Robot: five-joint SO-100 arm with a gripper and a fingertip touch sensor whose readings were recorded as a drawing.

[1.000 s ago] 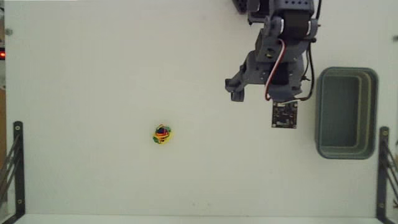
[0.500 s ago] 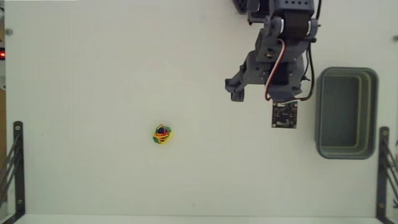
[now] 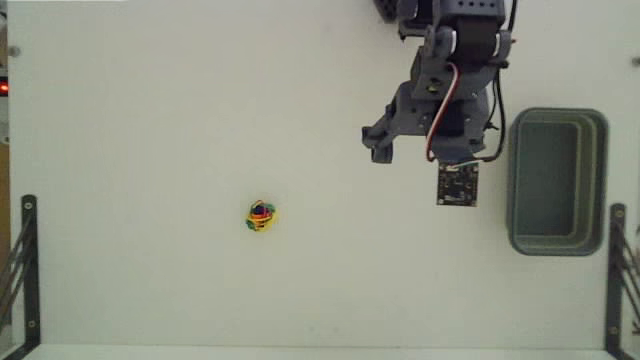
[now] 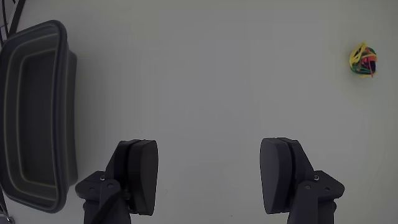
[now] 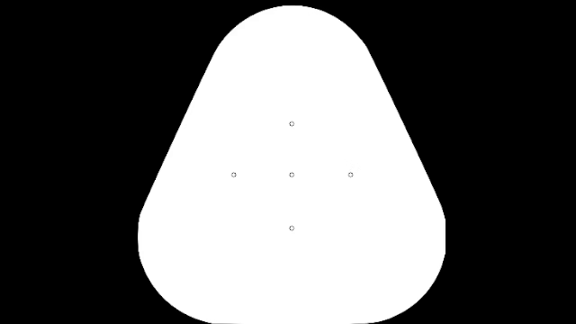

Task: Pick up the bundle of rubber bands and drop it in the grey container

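Observation:
The bundle of rubber bands [image 3: 261, 215], a small yellow ball with green, red and blue strands, lies alone on the white table left of centre in the fixed view. In the wrist view the bundle [image 4: 362, 60] sits far off at the upper right. The grey container [image 3: 516, 180] stands at the right edge, empty; the wrist view shows it [image 4: 61, 106] at the left. My gripper [image 3: 412, 152] hangs above the table between the two, closer to the container. Its fingers [image 4: 140, 168] are spread wide in the wrist view, and the gripper [image 4: 210, 146] is open with nothing between them.
A small black circuit board [image 3: 457, 183] is mounted on the arm beside the gripper. Black metal brackets stand at the table's lower left [image 3: 25, 260] and lower right [image 3: 615, 265] edges. White table surface surrounds the bundle.

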